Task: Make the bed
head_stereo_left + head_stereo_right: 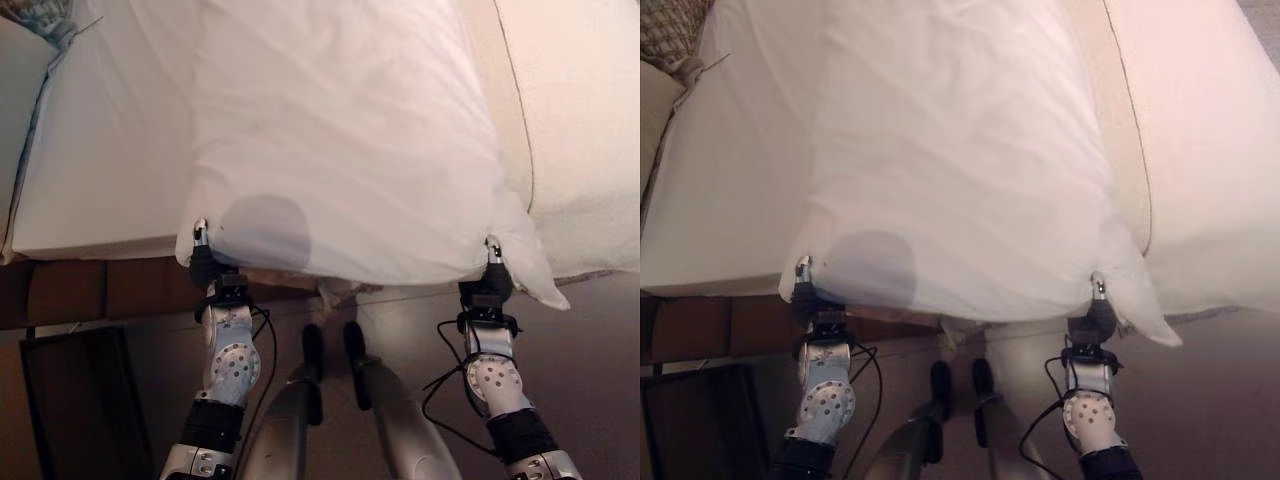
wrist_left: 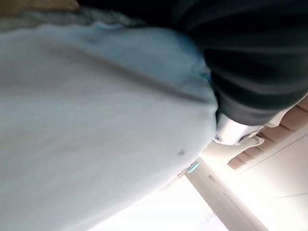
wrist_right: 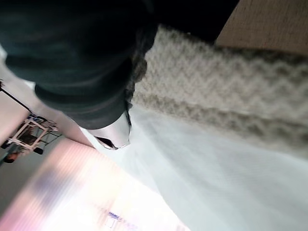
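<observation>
White pillow held by both hands' fingers point(image 1: 201, 236).

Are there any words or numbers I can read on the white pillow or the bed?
None: no words, numbers or signs can be read on anything here.
The white pillow is plain cloth.
The bed under it is plain too.
The left hand and right hand, at the pillow's near corners, bear no readable print.
</observation>
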Tool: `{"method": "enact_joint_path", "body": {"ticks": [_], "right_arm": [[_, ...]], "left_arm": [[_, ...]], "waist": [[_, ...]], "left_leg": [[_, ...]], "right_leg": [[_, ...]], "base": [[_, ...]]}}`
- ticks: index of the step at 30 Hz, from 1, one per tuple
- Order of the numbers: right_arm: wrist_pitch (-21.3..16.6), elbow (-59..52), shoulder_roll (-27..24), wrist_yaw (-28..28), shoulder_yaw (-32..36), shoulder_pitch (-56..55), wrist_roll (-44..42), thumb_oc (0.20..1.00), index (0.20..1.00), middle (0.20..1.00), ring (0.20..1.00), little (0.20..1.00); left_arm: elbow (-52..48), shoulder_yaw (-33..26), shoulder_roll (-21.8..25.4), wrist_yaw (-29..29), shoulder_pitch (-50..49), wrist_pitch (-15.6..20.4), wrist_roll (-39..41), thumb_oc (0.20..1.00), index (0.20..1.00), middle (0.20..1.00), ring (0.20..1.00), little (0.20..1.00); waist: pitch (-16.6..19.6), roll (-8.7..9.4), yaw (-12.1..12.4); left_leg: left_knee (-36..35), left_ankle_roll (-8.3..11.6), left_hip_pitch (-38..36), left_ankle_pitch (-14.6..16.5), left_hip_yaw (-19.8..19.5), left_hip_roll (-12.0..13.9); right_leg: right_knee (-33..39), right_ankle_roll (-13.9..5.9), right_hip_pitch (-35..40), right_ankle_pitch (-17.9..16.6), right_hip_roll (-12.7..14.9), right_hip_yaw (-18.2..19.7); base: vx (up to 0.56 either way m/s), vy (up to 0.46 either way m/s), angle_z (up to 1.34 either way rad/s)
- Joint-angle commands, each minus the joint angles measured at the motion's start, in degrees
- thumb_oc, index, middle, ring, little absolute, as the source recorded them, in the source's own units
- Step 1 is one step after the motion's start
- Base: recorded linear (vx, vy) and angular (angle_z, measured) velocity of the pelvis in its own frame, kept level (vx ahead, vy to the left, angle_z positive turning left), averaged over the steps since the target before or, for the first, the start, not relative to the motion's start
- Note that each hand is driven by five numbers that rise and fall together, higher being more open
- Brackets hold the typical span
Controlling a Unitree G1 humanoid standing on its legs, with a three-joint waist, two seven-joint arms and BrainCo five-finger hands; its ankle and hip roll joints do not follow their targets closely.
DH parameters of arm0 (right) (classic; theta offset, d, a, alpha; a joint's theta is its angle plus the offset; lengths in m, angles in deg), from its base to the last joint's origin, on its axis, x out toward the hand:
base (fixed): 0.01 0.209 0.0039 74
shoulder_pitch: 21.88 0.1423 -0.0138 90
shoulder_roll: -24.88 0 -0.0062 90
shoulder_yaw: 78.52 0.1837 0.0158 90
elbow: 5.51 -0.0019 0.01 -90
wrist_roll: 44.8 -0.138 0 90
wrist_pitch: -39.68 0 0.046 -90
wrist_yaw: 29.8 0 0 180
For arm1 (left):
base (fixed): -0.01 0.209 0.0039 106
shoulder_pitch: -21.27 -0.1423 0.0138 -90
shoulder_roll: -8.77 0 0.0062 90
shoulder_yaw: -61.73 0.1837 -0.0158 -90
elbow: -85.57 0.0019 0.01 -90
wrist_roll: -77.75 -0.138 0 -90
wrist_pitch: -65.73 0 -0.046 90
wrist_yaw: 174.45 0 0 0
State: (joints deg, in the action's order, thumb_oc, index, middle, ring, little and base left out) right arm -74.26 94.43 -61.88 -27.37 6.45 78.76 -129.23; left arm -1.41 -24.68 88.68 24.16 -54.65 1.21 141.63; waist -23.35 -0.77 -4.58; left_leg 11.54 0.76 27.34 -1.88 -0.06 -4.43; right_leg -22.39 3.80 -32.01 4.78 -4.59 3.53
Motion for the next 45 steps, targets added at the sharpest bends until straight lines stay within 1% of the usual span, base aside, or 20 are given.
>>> {"method": "enact_joint_path", "body": {"ticks": [1,3,7,10,11,13,14,16,18,20,22,24,26,31,34,36,40,42,43,45], "right_arm": [[-3.5,-2.8,-1.9,-0.3,2.5,-1.5,2.5,0.2,0.2,0.2,0.2,0.2],[-3.7,-2.2,-1.8,-0.2,2.9,-1.5,2.6,0.2,0.2,0.2,0.2,0.2],[-4.3,-2.2,-1.9,0.5,3.3,-1.4,3.0,0.2,0.2,0.2,0.2,0.2],[-4.7,-2.9,-1.2,0.9,2.3,-0.5,3.8,0.2,0.2,0.2,0.2,0.2],[-4.4,-3.1,-0.6,0.5,2.8,-1.1,3.2,0.2,0.2,0.2,0.2,0.2],[-3.7,-3.7,-0.7,0.4,2.9,-1.1,3.4,0.2,0.2,0.2,0.2,0.2],[-3.1,-4.2,-0.5,-0.2,3.0,-1.3,4.2,0.2,0.2,0.2,0.2,0.2],[-3.1,-4.3,-0.5,-0.2,3.0,-1.3,4.3,0.2,0.2,0.2,0.2,0.2],[-2.3,-4.1,-0.1,-1.4,2.2,-1.4,4.9,0.2,0.2,0.2,0.2,0.2],[-2.6,-3.8,0.0,-1.4,2.5,-2.0,4.6,0.2,0.2,0.2,0.2,0.2],[-2.6,-3.7,0.0,-1.5,2.5,-2.0,4.6,0.2,0.2,0.2,0.2,0.2],[-2.7,-4.3,-0.4,-2.1,2.3,-4.2,6.1,0.2,0.2,0.2,0.2,0.2],[-2.9,-4.9,-1.3,-1.8,2.4,-5.1,6.4,0.2,0.2,0.2,0.2,0.2],[-2.9,-4.0,-2.2,-0.9,3.5,-5.4,5.8,0.2,0.2,0.2,0.2,0.2],[-3.0,-3.2,-3.7,-0.1,5.3,-5.2,6.0,0.2,0.2,0.2,0.2,0.2],[-3.1,-2.5,-3.8,0.0,5.6,-4.8,5.7,0.2,0.2,0.2,0.2,0.2],[-3.7,-0.7,-3.1,0.4,6.4,-3.9,5.2,0.2,0.2,0.2,0.2,0.2],[-3.9,-0.2,-2.9,0.4,6.5,-3.7,5.0,0.2,0.2,0.2,0.2,0.2],[-4.1,1.3,-2.8,0.4,7.0,-3.3,4.5,0.2,0.2,0.2,0.2,0.2],[-4.4,2.8,-2.8,1.0,7.0,-2.4,4.9,0.2,0.2,0.2,0.2,0.2]], "left_arm": [[-4.8,-2.6,0.9,-1.6,0.8,3.4,-2.2,0.2,0.2,0.2,0.2,0.2],[-5.8,-3.8,1.7,-1.0,0.8,4.3,-2.6,0.2,0.2,0.2,0.2,0.2],[-5.7,-3.7,2.2,-0.3,1.4,4.6,-2.9,0.2,0.2,0.2,0.2,0.2],[-3.8,-1.9,3.5,-1.0,3.1,4.7,-2.0,0.2,0.2,0.2,0.2,0.2],[-2.3,-1.1,4.2,-1.1,3.3,3.9,-1.9,0.2,0.2,0.2,0.2,0.2],[-1.8,-0.3,4.4,-1.9,3.0,2.7,-1.8,0.2,0.2,0.2,0.2,0.2],[-1.7,0.0,5.0,-3.0,1.7,2.1,-1.9,0.2,0.2,0.2,0.2,0.2],[-1.7,0.0,5.0,-3.0,1.7,2.1,-1.8,0.2,0.2,0.2,0.2,0.2],[-1.5,0.1,6.0,-3.0,1.3,1.2,-2.8,0.2,0.2,0.2,0.2,0.2],[-1.6,-0.4,5.7,-2.3,0.6,0.2,-4.1,0.2,0.2,0.2,0.2,0.2],[-1.6,-0.4,5.7,-2.3,0.6,0.2,-4.1,0.2,0.2,0.2,0.2,0.2],[-1.9,-0.9,5.1,-2.1,-0.4,-0.3,-5.2,0.2,0.2,0.2,0.2,0.2],[-1.6,-0.4,3.8,-1.6,0.1,0.2,-4.0,0.2,0.2,0.2,0.2,0.2],[-1.5,-0.6,1.7,-0.8,-0.5,0.9,-2.8,0.2,0.2,0.2,0.2,0.2],[-1.1,-0.2,0.8,-0.7,-0.4,1.2,-2.4,0.2,0.2,0.2,0.2,0.2],[-0.8,-0.2,0.7,-0.5,-0.2,1.2,-2.3,0.2,0.2,0.2,0.2,0.2],[-0.9,-1.1,0.8,-0.1,-0.3,1.4,-2.4,0.2,0.2,0.2,0.2,0.2],[-1.7,-1.3,1.3,0.3,-0.3,1.7,-3.1,0.2,0.2,0.2,0.2,0.2],[-2.1,-1.9,1.9,1.0,0.2,2.1,-4.4,0.2,0.2,0.2,0.2,0.2],[-1.6,-2.4,2.5,1.5,1.0,2.7,-4.8,0.2,0.2,0.2,0.2,0.2]], "waist": [[3.0,1.52,-0.2],[3.5,2.22,0.2],[3.2,1.35,0.0],[3.0,1.13,0.3],[2.3,1.84,0.2],[2.4,1.44,0.2],[2.8,1.29,0.5],[3.1,1.43,0.5],[3.3,0.94,0.3],[3.0,1.14,-0.8],[3.1,1.23,-0.9],[3.2,1.98,-2.0],[3.2,0.82,-2.9],[4.1,-0.3,-2.6],[3.0,-0.7,-2.5],[3.1,-0.6,-2.4],[4.1,1.09,-2.4],[4.4,1.67,-2.3],[4.3,1.44,-2.3],[4.2,0.58,-1.9]], "left_leg": [[1.9,1.15,1.8,1.1,-3.3,2.2],[-3.7,2.5,1.8,-4.9,-8.2,9.4],[-10.5,4.88,-1.0,-9.4,-5.8,14.7],[-6.8,5.15,-0.3,-5.0,-4.7,13.1],[3.3,4.95,2.5,-1.1,-2.0,9.3],[8.2,3.09,4.1,2.9,-1.8,6.3],[9.1,1.82,3.2,5.6,0.9,5.0],[8.9,1.75,3.5,5.3,0.9,4.8],[7.5,0.31,2.3,5.8,3.0,2.5],[2.0,0.35,-1.3,4.3,5.0,0.3],[1.7,0.34,-1.4,4.0,5.0,0.2],[-2.3,0.44,-4.3,2.3,5.7,-2.4],[-2.3,0.1,-5.0,2.3,5.4,-2.6],[0.7,0.36,-3.1,3.1,6.8,-2.0],[10.1,4.62,1.8,-0.5,7.8,-1.6],[10.6,4.1,2.0,0.5,6.8,-1.9],[4.9,1.75,0.3,1.6,2.5,5.4],[1.1,2.0,0.0,-1.7,0.3,8.5],[-5.7,3.46,-0.8,-7.5,-0.7,13.4],[-13.0,5.65,-2.9,-10.5,-1.1,15.6]], "right_leg": [[10.8,-7.51,4.0,-6.0,2.8,4.2],[9.7,-7.7,2.8,-5.0,4.7,5.4],[7.8,-8.68,3.0,-3.6,6.3,5.3],[8.2,-11.14,2.5,-5.2,9.6,5.6],[11.9,-13.14,5.5,-10.0,14.6,5.5],[13.4,-14.27,6.2,-13.3,18.0,6.3],[17.4,-13.38,7.2,-18.3,21.8,4.3],[17.6,-13.46,7.0,-18.6,22.0,4.4],[17.2,-11.72,6.6,-14.5,19.0,0.7],[14.0,-9.52,4.9,-7.8,8.8,-2.3],[13.9,-9.51,4.8,-7.8,8.9,-2.3],[10.2,-8.32,3.1,-6.3,0.5,-2.1],[9.1,-7.5,2.9,-6.0,0.1,1.8],[12.4,-7.8,5.0,-7.3,0.7,2.0],[13.6,-7.14,7.1,-7.2,2.2,1.1],[13.2,-6.9,6.9,-7.0,2.1,1.1],[11.6,-6.85,6.4,-5.4,2.9,2.2],[11.3,-6.76,5.6,-5.5,3.6,2.7],[10.3,-7.03,5.0,-4.2,3.7,3.1],[9.1,-7.85,4.6,-3.4,3.1,3.5]], "base": [[0.0,0.084,0.12],[0.02,0.219,0.16],[0.04,0.35,0.1],[0.0,0.613,-0.1],[0.0,0.563,0.0],[0.07,0.693,0.3],[0.11,0.699,0.36],[0.05,0.46,0.12],[0.02,0.572,0.14],[-0.03,0.353,-0.19],[-0.02,0.149,-0.17],[-0.01,0.162,-0.16],[-0.01,0.052,-0.1],[-0.02,-0.07,-0.06],[-0.05,-0.098,0.17],[-0.01,-0.063,0.43],[0.04,-0.018,0.01],[0.04,0.084,-0.07],[0.08,0.196,0.01],[0.1,0.308,0.05]]}}
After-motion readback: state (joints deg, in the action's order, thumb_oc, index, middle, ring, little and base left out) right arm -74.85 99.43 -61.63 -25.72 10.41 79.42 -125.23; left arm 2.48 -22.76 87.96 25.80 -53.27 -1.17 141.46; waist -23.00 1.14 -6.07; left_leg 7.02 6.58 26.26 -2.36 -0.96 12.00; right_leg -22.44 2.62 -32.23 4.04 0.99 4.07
